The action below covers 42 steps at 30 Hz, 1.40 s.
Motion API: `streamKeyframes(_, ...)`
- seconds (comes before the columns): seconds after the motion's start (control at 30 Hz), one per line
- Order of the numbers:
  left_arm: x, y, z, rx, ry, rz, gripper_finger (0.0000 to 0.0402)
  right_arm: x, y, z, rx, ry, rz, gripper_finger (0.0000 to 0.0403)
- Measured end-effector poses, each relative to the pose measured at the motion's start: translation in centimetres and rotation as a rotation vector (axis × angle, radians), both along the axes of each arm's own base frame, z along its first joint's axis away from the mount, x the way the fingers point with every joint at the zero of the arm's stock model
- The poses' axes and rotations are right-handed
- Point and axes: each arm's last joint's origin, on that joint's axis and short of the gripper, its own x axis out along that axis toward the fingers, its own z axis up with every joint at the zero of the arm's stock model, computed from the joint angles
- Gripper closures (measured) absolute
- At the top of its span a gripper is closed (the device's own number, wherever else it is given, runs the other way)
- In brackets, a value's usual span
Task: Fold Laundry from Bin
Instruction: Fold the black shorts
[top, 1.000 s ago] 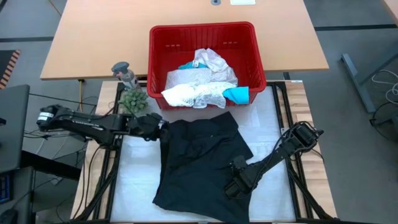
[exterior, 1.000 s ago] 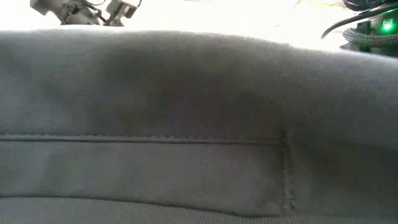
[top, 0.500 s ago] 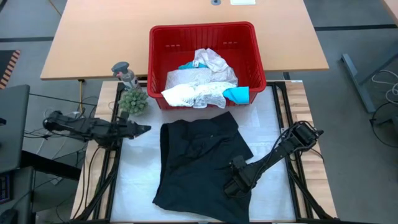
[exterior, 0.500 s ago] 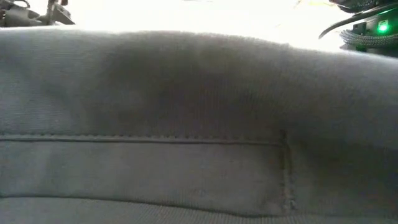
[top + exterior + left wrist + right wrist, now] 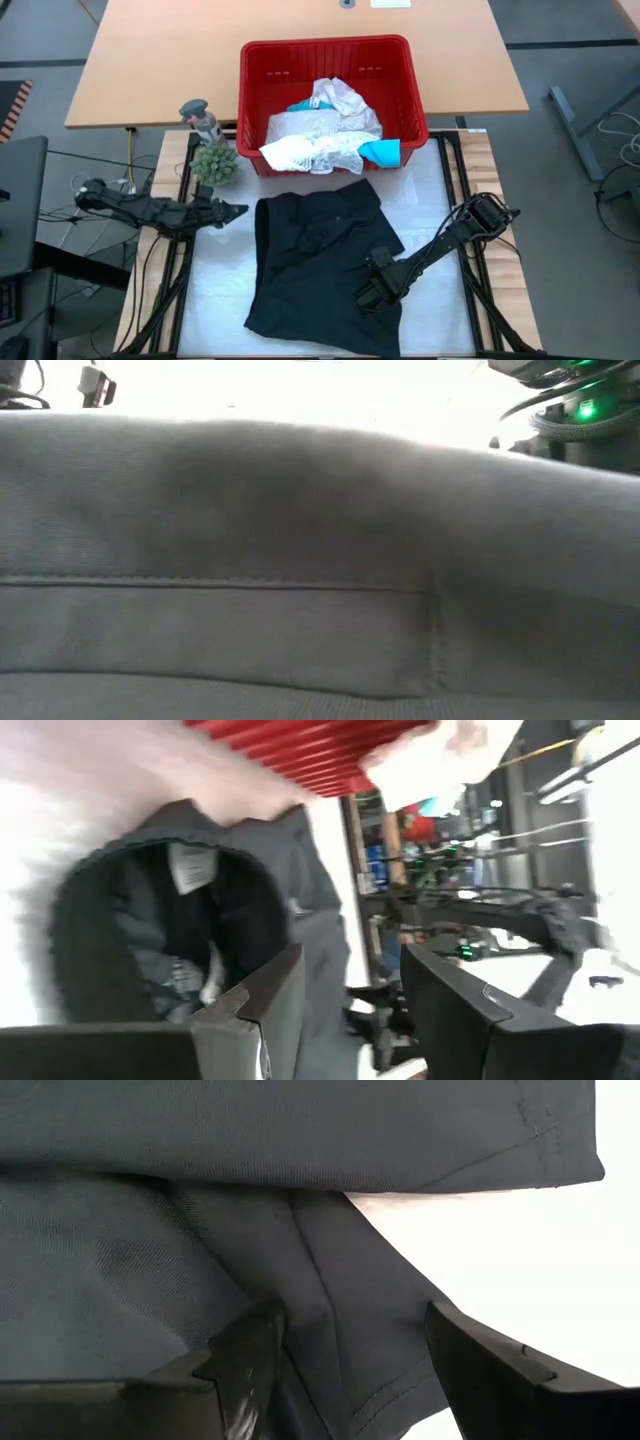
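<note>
Risk: you may drag the black garment (image 5: 322,262) into a bunch rather than a fold if the right gripper (image 5: 374,291) closes on one layer only; its near right edge is already rumpled.
Second risk: your left gripper (image 5: 228,211) sits just beside the small green plant (image 5: 215,163); a sweep could topple it.
Right gripper: fingers spread wide, resting over the garment's near right edge, gripping nothing.
Left gripper: partly open, empty, hovering left of the garment, apart from it.
Black garment: spread on the white mat (image 5: 222,284), near side of the red bin (image 5: 254,96).
Bin: holds white lacy garments (image 5: 318,135) and a teal one (image 5: 381,152).
</note>
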Motion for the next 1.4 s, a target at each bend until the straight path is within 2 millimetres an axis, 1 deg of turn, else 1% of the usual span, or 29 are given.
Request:
streamKeyframes(0.13,1.0,-0.3,-0.7,-0.021,0.071,0.004,0.0248,0.0,0.0,0.0,0.000,-0.001,0.001,0.0129)
streamKeyframes(0.3,2.8,-0.8,-0.9,-0.029,0.068,0.009,0.0248,0.0,0.0,0.0,-0.001,-0.001,0.004,0.0129)
streamKeyframes(0.47,4.5,-0.9,-1.7,-0.050,0.092,-0.004,0.0248,0.0,0.0,0.0,0.000,0.003,0.026,0.0129)
streamKeyframes(0.57,5.6,-0.7,-1.4,-0.031,0.090,0.001,0.0248,0.0,0.0,0.0,0.000,0.003,0.027,0.0129)
streamKeyframes(0.77,7.5,-0.1,-1.0,0.031,0.182,-0.031,0.0248,0.0,0.0,0.0,0.000,0.004,0.031,0.0129)
streamKeyframes(0.83,8.0,0.2,-1.2,0.030,0.215,-0.054,0.0248,0.0,0.0,0.0,0.000,0.003,0.031,0.0129)
streamKeyframes(0.93,8.5,0.8,-2.1,0.012,0.269,-0.069,0.0248,0.0,0.0,0.0,0.000,0.003,0.032,0.0129)
streamKeyframes(1.0,8.8,1.1,-2.1,0.030,0.262,-0.089,0.0253,0.0,0.1,0.0,0.001,0.004,0.039,0.0129)
streamKeyframes(1.03,8.9,1.3,-1.9,0.035,0.244,-0.099,0.0260,0.0,0.1,0.0,0.002,0.004,0.042,0.0129)
streamKeyframes(1.1,9.0,1.5,-1.6,0.031,0.218,-0.105,0.0286,0.0,0.1,0.0,0.003,0.001,0.043,0.0129)
streamKeyframes(1.2,9.0,1.6,-1.0,0.050,0.174,-0.118,0.0362,0.0,0.1,0.0,0.003,0.001,0.043,0.0129)
streamKeyframes(1.23,8.9,1.6,-0.8,0.062,0.164,-0.120,0.0381,0.0,0.1,0.0,0.004,0.001,0.043,0.0129)
streamKeyframes(1.3,8.7,1.5,-0.9,0.068,0.190,-0.124,0.0392,0.0,0.1,0.0,0.004,0.001,0.044,0.0129)
streamKeyframes(1.4,8.4,1.5,-1.6,0.041,0.264,-0.123,0.0399,0.0,0.1,0.0,0.004,0.002,0.046,0.0129)
